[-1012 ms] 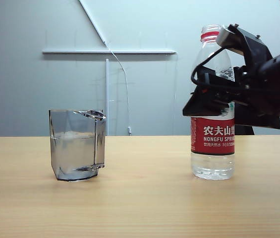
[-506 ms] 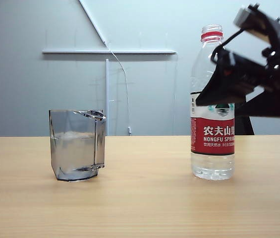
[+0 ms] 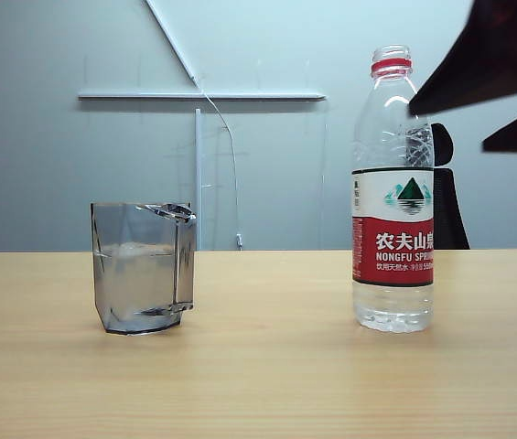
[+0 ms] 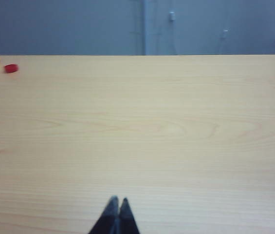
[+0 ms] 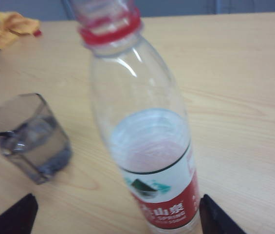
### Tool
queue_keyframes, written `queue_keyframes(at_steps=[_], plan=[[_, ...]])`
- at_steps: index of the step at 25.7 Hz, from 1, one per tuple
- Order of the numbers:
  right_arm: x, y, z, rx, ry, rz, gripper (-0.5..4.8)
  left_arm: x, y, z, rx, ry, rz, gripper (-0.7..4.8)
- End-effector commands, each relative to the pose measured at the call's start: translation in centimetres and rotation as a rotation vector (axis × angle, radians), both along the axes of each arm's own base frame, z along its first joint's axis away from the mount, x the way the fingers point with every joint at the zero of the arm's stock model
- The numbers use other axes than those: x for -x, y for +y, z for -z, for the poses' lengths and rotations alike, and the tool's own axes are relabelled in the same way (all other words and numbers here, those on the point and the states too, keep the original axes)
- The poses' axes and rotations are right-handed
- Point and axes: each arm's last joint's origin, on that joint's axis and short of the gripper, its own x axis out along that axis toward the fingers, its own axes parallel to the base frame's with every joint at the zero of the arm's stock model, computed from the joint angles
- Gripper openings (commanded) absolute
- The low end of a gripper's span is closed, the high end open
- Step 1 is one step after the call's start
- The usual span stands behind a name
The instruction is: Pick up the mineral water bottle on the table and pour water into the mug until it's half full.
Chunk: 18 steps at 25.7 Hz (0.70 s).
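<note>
Exterior view gives you the plainest read: the mineral water bottle (image 3: pixel 393 192) stands upright on the table (image 3: pixel 258 366), cap off, red neck ring showing, and take it as your landmark. Nearest you, in front of the bottle, lies only bare light wood grain. Level with the bottle and well apart from it on the left side of that view sits the mug (image 3: pixel 142 266), smoky grey and faceted, with the water (image 3: pixel 134 274) reaching roughly halfway up its walls. Nothing stands between mug and bottle.

Up beside the bottle's neck, on the right side of that view, you see the right gripper (image 3: pixel 478 87) as a dark blurred shape, clear of the plastic. Its wrist camera looks down on the bottle with one dark fingertip at either bottom corner, so the jaws stand wide apart with the bottle between them and nothing gripped. The water level inside the bottle sits just above the label.

Your left gripper (image 4: pixel 118 214) hovers over bare tabletop, its two tips pressed together, with neither bottle nor mug in its camera.

Beyond the bottle, at the table's far edge, the wrist cameras catch a crumpled yellow cloth (image 5: pixel 10 24) and a small red cap-like piece (image 4: pixel 11 68), too blurred for you to identify surely. Behind everything stands a grey wall (image 3: pixel 57 165) with a white rail (image 3: pixel 199 95) and a thin cable (image 3: pixel 231 155). A dark object (image 3: pixel 448 206) behind the bottle is mostly hidden.
</note>
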Motion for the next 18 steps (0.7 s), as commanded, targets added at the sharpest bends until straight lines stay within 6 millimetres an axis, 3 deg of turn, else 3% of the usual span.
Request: queue_keyframes(at_steps=[1,2,4,5,6,9,14,18], plan=[[1.3,-0.7,-0.6,-0.033,-0.005,-0.014,4.79,0.0,0.0,-0.1,0.004,-0.007,0.001,-0.02],[1.6,-0.9,-0.7,-0.04,-0.007,-0.012,4.79,0.0,0.0,-0.1,0.004,-0.007,0.002,-0.02],[2.4,-1.4,-0.9,-0.051,-0.023,-0.012,3.82,0.0,0.0,-0.1,0.004,-0.007,0.002,-0.02],[3.2,-1.8,-1.0,-0.058,-0.036,-0.01,2.95,0.0,0.0,-0.1,0.004,-0.007,-0.001,-0.02],[3.5,-2.0,-1.1,-0.06,-0.042,-0.004,2.41,0.0,0.1,-0.1,0.004,-0.007,-0.003,-0.02],[4.3,-2.6,-1.0,-0.06,-0.056,0.029,1.05,0.0,0.2,-0.1,0.004,-0.007,-0.018,-0.02],[5.0,-3.1,-1.2,-0.072,-0.094,0.066,-0.06,0.0,0.2,-0.1,0.004,-0.007,-0.018,-0.02],[5.0,-3.2,-1.3,-0.077,-0.102,0.067,-0.06,0.0,0.2,-0.1,0.004,-0.007,-0.019,-0.02]])
